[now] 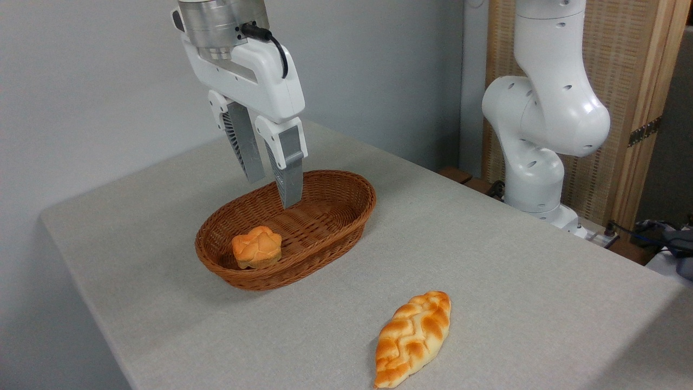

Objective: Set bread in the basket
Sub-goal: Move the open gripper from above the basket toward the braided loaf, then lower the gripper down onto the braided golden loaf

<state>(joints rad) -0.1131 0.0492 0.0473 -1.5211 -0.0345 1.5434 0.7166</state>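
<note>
- The white two-finger gripper (273,192) hangs above the oval reddish-brown wicker basket (346,219), fingers fully open, holding nothing.
- The braided golden-orange leaf-shaped bread (412,338) lies on the grey table (514,281), well apart from the basket.
- A small round orange bun (256,247) sits inside the basket.

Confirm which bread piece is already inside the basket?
The small flower-shaped bun, sitting at the near-left end of the basket. The long braided loaf lies outside on the table.

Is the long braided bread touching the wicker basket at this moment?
Apart. The fixed camera shows the bread lying on the table, with a clear strip of bare cloth between it and the basket.
</note>
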